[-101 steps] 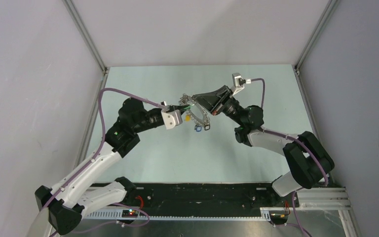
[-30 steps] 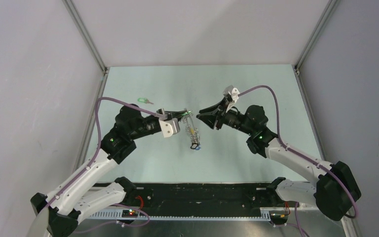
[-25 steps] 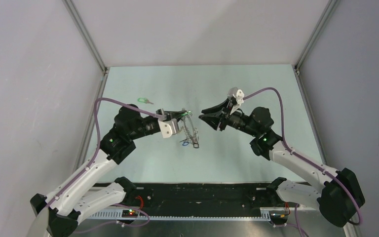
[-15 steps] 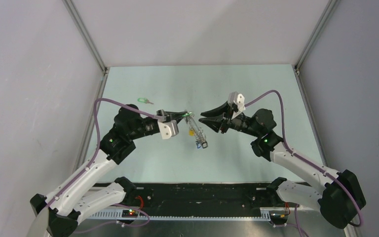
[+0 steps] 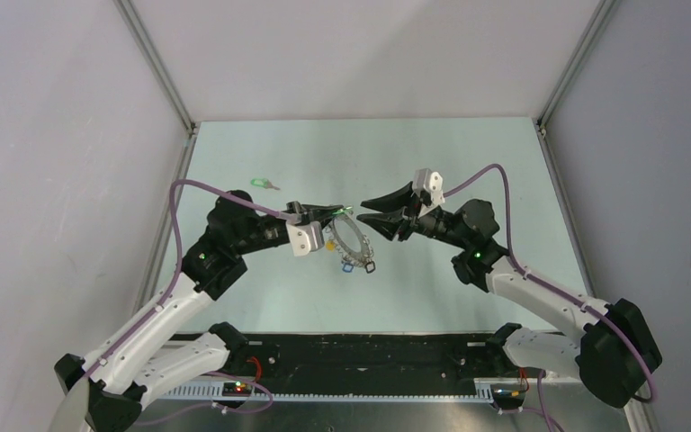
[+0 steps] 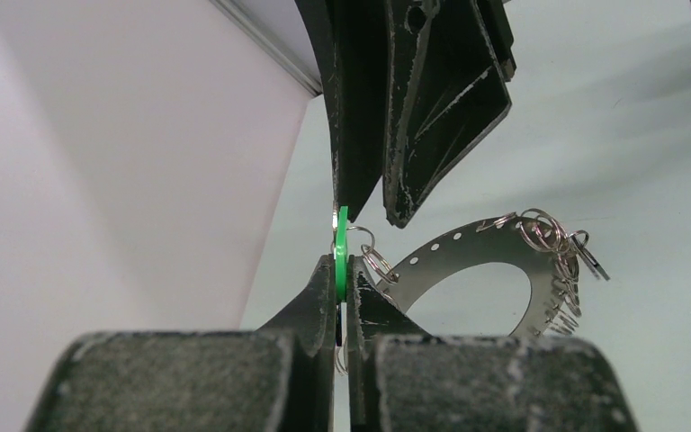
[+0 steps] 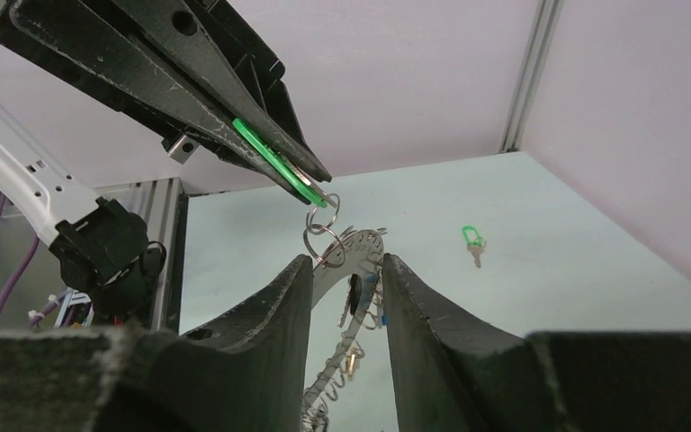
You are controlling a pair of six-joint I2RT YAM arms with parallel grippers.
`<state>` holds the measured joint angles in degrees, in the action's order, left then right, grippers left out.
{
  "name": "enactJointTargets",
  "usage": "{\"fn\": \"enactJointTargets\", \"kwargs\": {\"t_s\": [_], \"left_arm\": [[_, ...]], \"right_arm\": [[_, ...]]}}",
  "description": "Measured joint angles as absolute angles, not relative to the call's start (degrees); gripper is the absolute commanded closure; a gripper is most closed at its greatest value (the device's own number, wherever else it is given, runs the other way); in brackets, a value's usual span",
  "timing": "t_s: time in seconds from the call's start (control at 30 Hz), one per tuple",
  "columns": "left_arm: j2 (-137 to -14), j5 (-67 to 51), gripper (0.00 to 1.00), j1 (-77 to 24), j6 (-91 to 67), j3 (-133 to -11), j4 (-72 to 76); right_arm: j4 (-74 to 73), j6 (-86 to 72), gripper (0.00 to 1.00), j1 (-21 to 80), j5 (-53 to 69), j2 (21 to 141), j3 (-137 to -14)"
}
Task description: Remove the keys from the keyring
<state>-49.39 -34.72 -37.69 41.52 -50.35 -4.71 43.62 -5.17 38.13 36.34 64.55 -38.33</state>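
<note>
My left gripper [image 5: 339, 211] is shut on a green key head [image 6: 342, 243] and holds it in the air. The silvery keyring [image 5: 353, 239] hangs from that key by small wire rings, with black, blue and yellow keys [image 5: 358, 265] dangling at its lower edge. It also shows in the left wrist view [image 6: 468, 256] and the right wrist view [image 7: 357, 250]. My right gripper [image 5: 362, 209] is open and empty, its fingertips [image 7: 299, 270] just to the right of the ring's top without touching it. A loose green key [image 5: 261, 184] lies on the table at the back left.
The pale green table [image 5: 468, 162] is walled by grey panels on three sides. The loose green key also shows in the right wrist view [image 7: 473, 241]. A black rail [image 5: 369, 351] runs along the near edge between the arm bases.
A green key now lies on the table at the back left. My right gripper drew back, opened, and has come in again to the ring. The hanging ring has swung and turned.
</note>
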Motion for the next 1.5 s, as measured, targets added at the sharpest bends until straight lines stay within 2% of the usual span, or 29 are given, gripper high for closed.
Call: {"fn": "enactJointTargets", "kwargs": {"t_s": [0.3, 0.43, 0.63, 0.97, 1.07, 1.27, 1.5], "left_arm": [[-49.1, -34.7, 1.00, -37.7, 41.5, -50.3, -3.9], [-49.1, -34.8, 1.00, -37.7, 41.5, -50.3, -3.7], [-49.1, -34.7, 1.00, -37.7, 41.5, -50.2, -3.5], [-49.1, -33.6, 1.00, -37.8, 41.4, -50.0, -3.5], [-49.1, -33.1, 1.00, -37.9, 41.4, -50.0, -3.5], [-49.1, -32.1, 1.00, -38.0, 41.4, -50.0, -3.5], [-49.2, -31.7, 1.00, -38.1, 41.4, -50.0, -3.5]], "right_arm": [[43.8, -5.8, 0.62, 40.7, 32.2, 64.6, -38.3], [44.0, -6.1, 0.60, 40.6, 31.6, 64.9, -38.3], [44.7, -8.6, 0.39, 41.0, 30.2, 66.2, -38.3], [39.6, -10.3, 0.32, 47.3, 16.8, 65.7, -38.3], [38.7, -9.3, 0.31, 50.1, 10.4, 65.2, -38.3], [39.4, -7.6, 0.37, 54.4, -1.4, 65.4, -38.3], [43.2, -4.5, 0.39, 56.1, -6.0, 68.2, -38.3]]}}
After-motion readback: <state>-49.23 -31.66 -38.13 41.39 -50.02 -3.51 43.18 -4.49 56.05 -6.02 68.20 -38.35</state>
